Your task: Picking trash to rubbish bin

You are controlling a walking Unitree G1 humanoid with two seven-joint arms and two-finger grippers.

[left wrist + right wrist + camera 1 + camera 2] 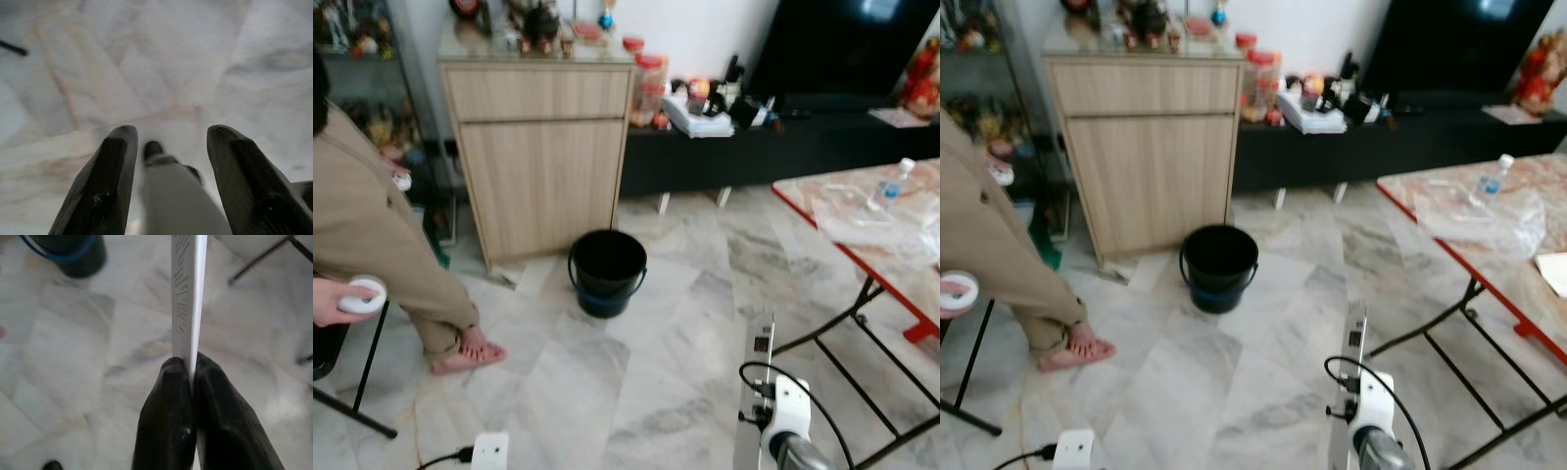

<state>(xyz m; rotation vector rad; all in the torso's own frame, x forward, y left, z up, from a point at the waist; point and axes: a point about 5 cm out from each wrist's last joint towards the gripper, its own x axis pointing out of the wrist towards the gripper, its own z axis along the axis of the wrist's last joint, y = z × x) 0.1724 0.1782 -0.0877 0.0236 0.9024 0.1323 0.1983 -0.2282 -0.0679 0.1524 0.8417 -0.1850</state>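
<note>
A black bucket (607, 269) with a blue band stands on the marble floor in front of a wooden cabinet. My right gripper (191, 377) is shut on a thin flat white card (188, 293) with printed text, held edge-on and pointing ahead, past the right side of the bucket (68, 252). From the head, the card (759, 387) rises from my right arm at the bottom, about a metre short of the bucket. My left gripper (171, 132) hangs open over bare floor. A blurred pale shape with a dark tip (168, 186) lies beyond its fingers, and I cannot tell what it is.
A person stands at the left, bare foot (468, 352) on the floor, white controller (362, 294) in hand. A red-rimmed table (862, 269) at the right carries a plastic bottle (891, 186) and a clear bag. The wooden cabinet (543, 147) and a black low bench (773, 147) line the wall.
</note>
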